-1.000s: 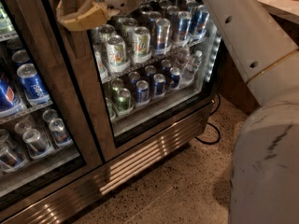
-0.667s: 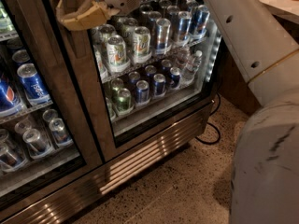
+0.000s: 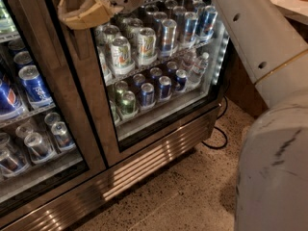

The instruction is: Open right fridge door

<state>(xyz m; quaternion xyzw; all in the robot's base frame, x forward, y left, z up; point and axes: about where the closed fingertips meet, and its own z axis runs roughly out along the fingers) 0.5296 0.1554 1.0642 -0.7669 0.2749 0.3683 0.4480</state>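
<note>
Pepsi-can door (image 3: 33,88) sits left of the right fridge door (image 3: 94,109). Gripper (image 3: 79,14) is at that door's upper-left steel edge, by the handle; can't tell if it's clamped or loose. Door looks closed. White arm (image 3: 260,42) right of it, black cable (image 3: 219,139) at its lower-right corner.

end effector (image 3: 83,12) top-L, R fridge door (image 3: 154,81) behind
</note>
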